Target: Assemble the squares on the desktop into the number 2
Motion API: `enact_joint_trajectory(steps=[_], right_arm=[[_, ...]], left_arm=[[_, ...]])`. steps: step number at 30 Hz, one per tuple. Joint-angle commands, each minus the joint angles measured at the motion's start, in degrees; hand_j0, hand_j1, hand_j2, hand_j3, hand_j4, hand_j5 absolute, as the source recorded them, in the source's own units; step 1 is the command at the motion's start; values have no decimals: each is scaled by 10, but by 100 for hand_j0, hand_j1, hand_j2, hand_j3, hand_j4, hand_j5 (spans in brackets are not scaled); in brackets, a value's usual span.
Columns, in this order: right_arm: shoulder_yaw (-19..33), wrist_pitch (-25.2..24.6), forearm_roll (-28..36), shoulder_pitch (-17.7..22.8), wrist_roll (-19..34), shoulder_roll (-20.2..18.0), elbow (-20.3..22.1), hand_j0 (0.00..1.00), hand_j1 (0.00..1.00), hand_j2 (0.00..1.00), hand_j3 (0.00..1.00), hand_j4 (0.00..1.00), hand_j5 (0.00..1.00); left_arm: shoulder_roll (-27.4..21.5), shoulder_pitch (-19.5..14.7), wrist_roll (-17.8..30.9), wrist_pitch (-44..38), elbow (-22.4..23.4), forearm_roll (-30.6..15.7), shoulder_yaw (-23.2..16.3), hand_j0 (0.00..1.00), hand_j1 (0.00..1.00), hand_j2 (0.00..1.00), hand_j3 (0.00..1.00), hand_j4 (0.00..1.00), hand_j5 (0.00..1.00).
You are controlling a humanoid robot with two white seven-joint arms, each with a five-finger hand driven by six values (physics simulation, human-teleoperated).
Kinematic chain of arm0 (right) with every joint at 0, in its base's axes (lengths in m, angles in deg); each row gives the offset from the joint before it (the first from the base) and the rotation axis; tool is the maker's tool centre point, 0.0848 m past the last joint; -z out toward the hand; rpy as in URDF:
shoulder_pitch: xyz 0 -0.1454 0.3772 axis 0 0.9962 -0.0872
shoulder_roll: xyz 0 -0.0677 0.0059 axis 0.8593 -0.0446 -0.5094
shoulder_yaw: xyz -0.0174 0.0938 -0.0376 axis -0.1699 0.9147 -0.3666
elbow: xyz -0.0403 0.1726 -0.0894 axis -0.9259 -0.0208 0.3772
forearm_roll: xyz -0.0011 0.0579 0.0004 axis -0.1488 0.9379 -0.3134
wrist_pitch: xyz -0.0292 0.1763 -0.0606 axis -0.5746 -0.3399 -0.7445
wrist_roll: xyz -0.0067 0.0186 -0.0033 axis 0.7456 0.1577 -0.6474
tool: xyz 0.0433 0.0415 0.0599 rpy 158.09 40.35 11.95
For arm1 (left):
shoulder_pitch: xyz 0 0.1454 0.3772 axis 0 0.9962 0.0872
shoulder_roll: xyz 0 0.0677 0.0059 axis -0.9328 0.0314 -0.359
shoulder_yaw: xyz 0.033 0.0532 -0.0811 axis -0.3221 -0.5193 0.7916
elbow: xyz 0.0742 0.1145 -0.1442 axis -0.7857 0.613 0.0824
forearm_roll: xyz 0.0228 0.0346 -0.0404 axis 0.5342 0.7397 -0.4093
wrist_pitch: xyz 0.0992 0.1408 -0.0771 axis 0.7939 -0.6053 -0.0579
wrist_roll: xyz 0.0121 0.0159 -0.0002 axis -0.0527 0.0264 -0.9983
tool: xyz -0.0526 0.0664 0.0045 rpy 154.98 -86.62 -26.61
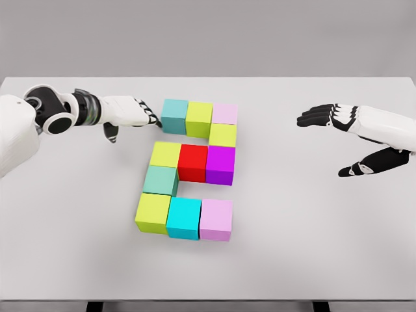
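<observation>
On the white bench eleven cubes sit packed edge to edge in the shape of a 2. The far row runs left to right: a teal cube, a lime cube and a pale pink cube. Just near of the pink one, a yellow-green cube forms the right-hand link down to the middle row. That middle row holds a yellow cube, a red cube and a purple cube. Under the yellow one, on the left, a sea-green cube links down to the near row: a lime-yellow cube, a cyan cube and a lilac cube.

The left hand reaches in from the left, its dark fingertips at the left face of the teal cube, seemingly touching it; the fingers are extended and hold nothing, thumb hanging below. The right hand hovers well to the right of the cubes, apart from them, fingers spread open and thumb lowered, holding nothing.
</observation>
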Motion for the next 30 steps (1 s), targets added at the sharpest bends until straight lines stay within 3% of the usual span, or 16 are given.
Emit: enact_joint_trajectory(steps=[1, 7, 10, 12, 13, 15, 16, 17, 18, 22, 23, 24, 27, 30], right_arm=[[0, -2, 5, 0, 0, -1, 0, 100, 100, 100, 100, 100, 100], [0, -2, 5, -1, 0, -1, 0, 100, 100, 100, 100, 100, 100], [0, -2, 5, -1, 0, -1, 0, 100, 100, 100, 100, 100, 100], [0, -2, 5, -1, 0, -1, 0, 100, 100, 100, 100, 100, 100], [0, -2, 5, -2, 0, -1, 0, 100, 100, 100, 100, 100, 100], [0, -2, 5, -3, 0, -1, 0, 100, 100, 100, 100, 100, 100], [0, -2, 5, -3, 0, -1, 0, 100, 100, 100, 100, 100, 100], [0, -2, 5, -3, 0, -1, 0, 100, 100, 100, 100, 100, 100], [0, -2, 5, -2, 0, -2, 0, 100, 100, 100, 100, 100, 100], [0, -2, 5, -1, 0, -3, 0, 100, 100, 100, 100, 100, 100], [0, -2, 5, -1, 0, -3, 0, 100, 100, 100, 100, 100, 100], [0, -2, 5, 0, 0, -3, 0, 100, 100, 100, 100, 100, 100], [-1, -2, 5, 3, 0, -2, 0, 100, 100, 100, 100, 100, 100], [-1, -2, 5, 3, 0, -5, 0, 100, 100, 100, 100, 100, 100]], left_arm=[[-1, 0, 0, -1, -5, 0, 1, 100, 100, 100, 100, 100, 100], [-9, -4, 0, -1, 3, 1, 3, 100, 100, 100, 100, 100, 100], [-47, -11, 0, 0, 1, -7, 16, 100, 100, 100, 100, 100, 100], [-63, -7, 0, 30, -3, -13, 63, 100, 100, 100, 100, 100, 100], [-74, -2, 0, 93, -2, -24, 98, 100, 100, 100, 100, 100, 100], [-98, 10, 0, 120, -2, -78, 172, 100, 100, 100, 100, 100, 100], [-125, 45, 0, 120, -16, -149, 219, 100, 100, 100, 100, 100, 100], [-135, 57, 0, 120, -26, -177, 237, 100, 100, 100, 100, 100, 100], [-164, 92, 0, 120, -44, -253, 274, 100, 100, 100, 100, 100, 100], [-217, 162, 0, 120, -57, -506, 288, 100, 100, 100, 100, 100, 100], [-217, 177, 0, 120, -63, -540, 288, 100, 100, 100, 100, 100, 100], [-217, 201, 0, 120, -71, -570, 288, 100, 100, 100, 100, 100, 100], [-216, 267, 0, 120, -76, -587, 288, 100, 100, 100, 100, 100, 100], [-217, 296, 0, 120, -76, -589, 289, 100, 100, 100, 100, 100, 100]])
